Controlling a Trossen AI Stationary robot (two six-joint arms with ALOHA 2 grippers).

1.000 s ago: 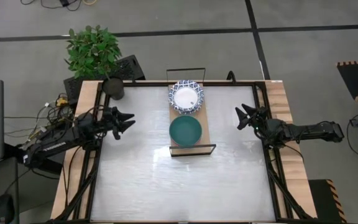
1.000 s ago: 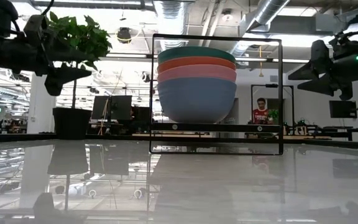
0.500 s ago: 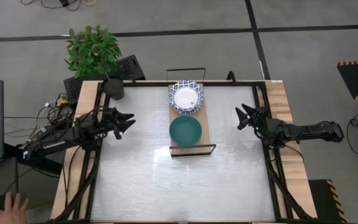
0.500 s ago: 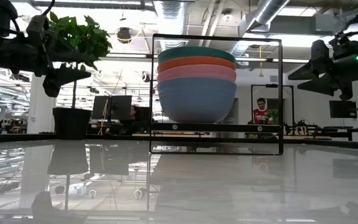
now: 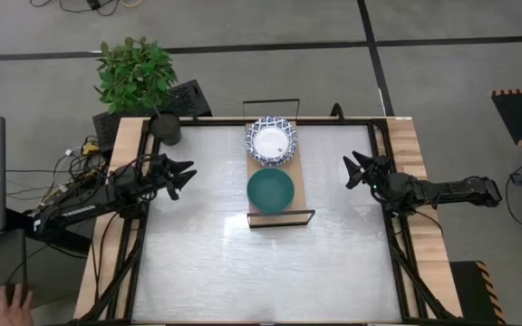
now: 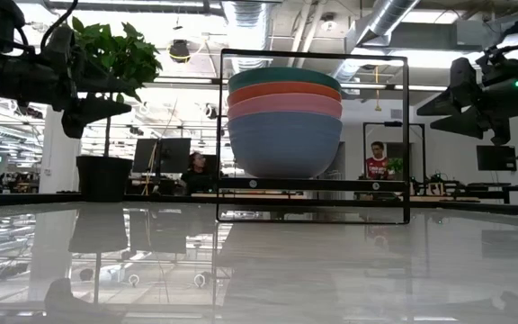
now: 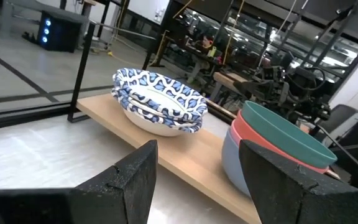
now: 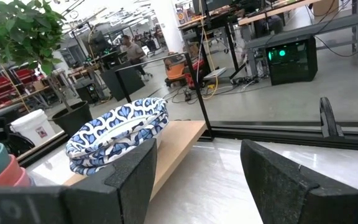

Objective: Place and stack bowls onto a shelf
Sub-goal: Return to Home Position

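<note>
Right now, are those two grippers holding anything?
Left gripper: open, holding nothing.
Right gripper: open, holding nothing.

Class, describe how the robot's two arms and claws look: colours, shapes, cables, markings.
The left arm and right arm are black, jointed and slender; the left bears white lettering. The left claw and right claw each have two tapered black fingers.
</note>
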